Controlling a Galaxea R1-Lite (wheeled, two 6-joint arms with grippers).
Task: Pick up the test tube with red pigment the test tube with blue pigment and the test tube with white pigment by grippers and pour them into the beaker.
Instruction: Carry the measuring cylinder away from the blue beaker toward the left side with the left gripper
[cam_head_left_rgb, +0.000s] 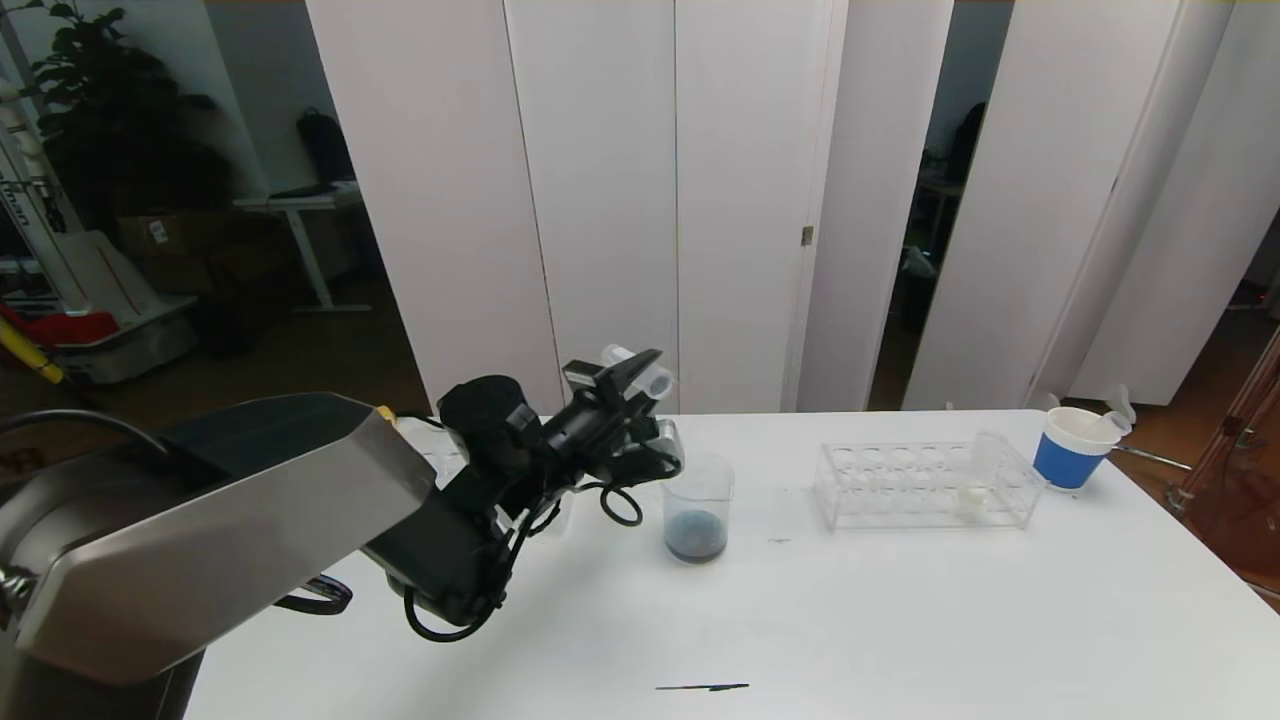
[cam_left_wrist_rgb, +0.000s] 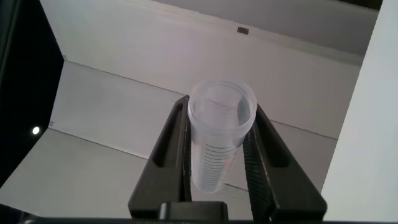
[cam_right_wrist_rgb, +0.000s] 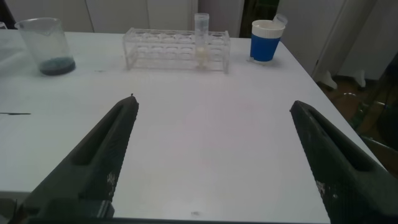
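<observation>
Left gripper (cam_head_left_rgb: 640, 385) raised just beside and above the beaker (cam_head_left_rgb: 697, 505), fingers pinching a clear graduated test tube (cam_left_wrist_rgb: 219, 140); its lower end is visible between them, contents not discernible. Beaker on the table (cam_head_left_rgb: 850, 620) holds dark liquid at the bottom. Test tube with white pigment (cam_head_left_rgb: 972, 485) stands in the clear rack (cam_head_left_rgb: 925, 487), near a blue-banded paper cup (cam_head_left_rgb: 1072, 447). Right gripper (cam_right_wrist_rgb: 214, 155) low over the table's near side, fingers spread wide, empty; unseen from the head view.
</observation>
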